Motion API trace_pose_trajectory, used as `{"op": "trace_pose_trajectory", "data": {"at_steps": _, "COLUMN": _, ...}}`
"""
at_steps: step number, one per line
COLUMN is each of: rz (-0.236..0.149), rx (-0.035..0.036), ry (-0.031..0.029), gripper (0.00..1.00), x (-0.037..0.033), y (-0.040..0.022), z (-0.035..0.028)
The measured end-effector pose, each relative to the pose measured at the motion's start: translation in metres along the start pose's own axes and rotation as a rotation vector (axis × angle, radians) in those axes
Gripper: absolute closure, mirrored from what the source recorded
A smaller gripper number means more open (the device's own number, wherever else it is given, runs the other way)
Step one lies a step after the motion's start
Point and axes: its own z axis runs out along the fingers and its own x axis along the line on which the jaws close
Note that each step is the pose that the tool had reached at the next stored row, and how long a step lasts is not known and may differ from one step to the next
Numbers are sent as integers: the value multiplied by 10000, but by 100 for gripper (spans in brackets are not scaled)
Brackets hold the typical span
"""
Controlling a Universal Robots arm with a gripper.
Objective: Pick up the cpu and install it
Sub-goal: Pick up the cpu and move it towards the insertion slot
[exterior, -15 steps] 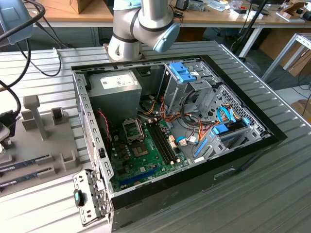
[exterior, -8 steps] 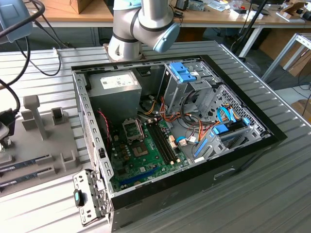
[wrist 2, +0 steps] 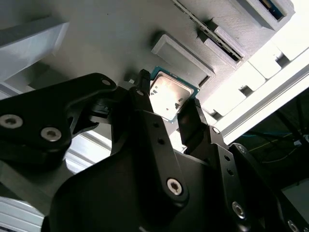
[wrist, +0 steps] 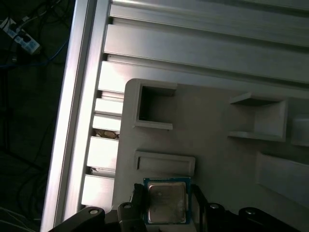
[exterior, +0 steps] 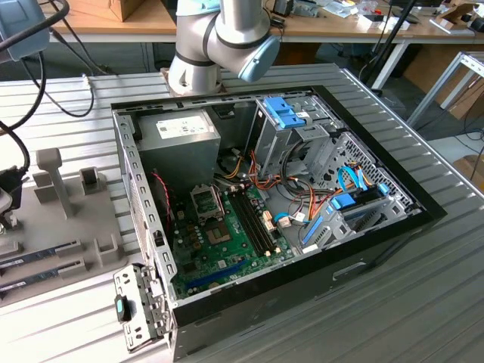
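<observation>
The cpu (wrist 2: 169, 95), a small square chip with a silvery top and a thin green rim, lies flat on the grey parts tray (wrist: 217, 145), beside a low raised ridge (wrist: 165, 163). My gripper (wrist 2: 170, 99) straddles it in both wrist views. One black finger (wrist 2: 142, 94) sits against one edge of the chip and the other finger (wrist 2: 192, 123) against the opposite edge. I cannot tell whether the chip is lifted off the tray. In the first wrist view the cpu (wrist: 166, 203) sits between the same two fingers. The motherboard's cpu socket (exterior: 206, 201) is inside the open computer case.
The open computer case (exterior: 363, 249) fills the middle of the slatted metal table, with a grey power-supply box (exterior: 185, 136), cables and drive cages inside. The grey parts tray (exterior: 68, 219) lies at the exterior view's left, holding memory sticks (exterior: 38, 255). The arm's base (exterior: 219, 38) stands behind the case.
</observation>
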Motion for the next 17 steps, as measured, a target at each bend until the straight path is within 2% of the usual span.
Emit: {"op": "trace_pose_trajectory", "data": {"at_steps": 17, "rz": 1, "rx": -31, "ry": -4, "gripper": 53, "x": -3, "y": 3, "z": -115}}
